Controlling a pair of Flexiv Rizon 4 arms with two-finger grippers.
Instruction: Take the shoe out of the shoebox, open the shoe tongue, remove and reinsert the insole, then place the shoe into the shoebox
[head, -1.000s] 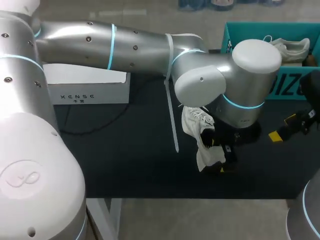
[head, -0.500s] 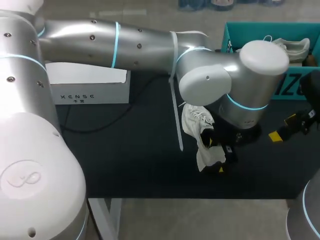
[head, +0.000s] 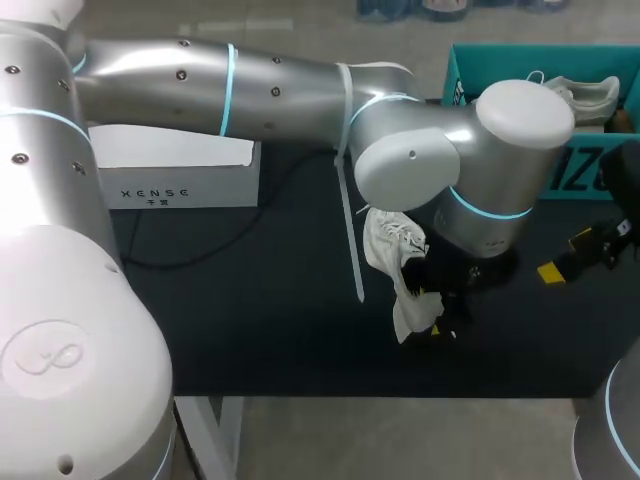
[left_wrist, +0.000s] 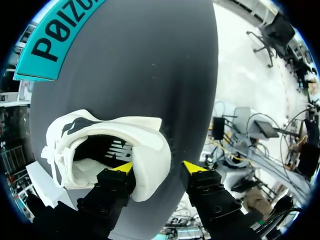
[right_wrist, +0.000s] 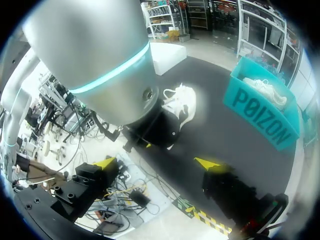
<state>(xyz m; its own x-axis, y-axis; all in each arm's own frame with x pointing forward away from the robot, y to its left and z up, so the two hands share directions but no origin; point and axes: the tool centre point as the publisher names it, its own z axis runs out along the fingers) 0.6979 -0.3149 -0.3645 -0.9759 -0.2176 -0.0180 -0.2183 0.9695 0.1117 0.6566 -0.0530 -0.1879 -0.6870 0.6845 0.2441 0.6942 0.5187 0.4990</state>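
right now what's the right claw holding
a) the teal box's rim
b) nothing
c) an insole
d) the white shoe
b: the right claw stands open with only table showing between its yellow tips; the white shoe is over at the left claw instead.

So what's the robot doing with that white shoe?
One end of the white shoe sits between the open fingers of the left gripper, and a small gap shows at one finger. The right gripper hangs open and empty nearby. The teal shoebox behind holds another shoe.
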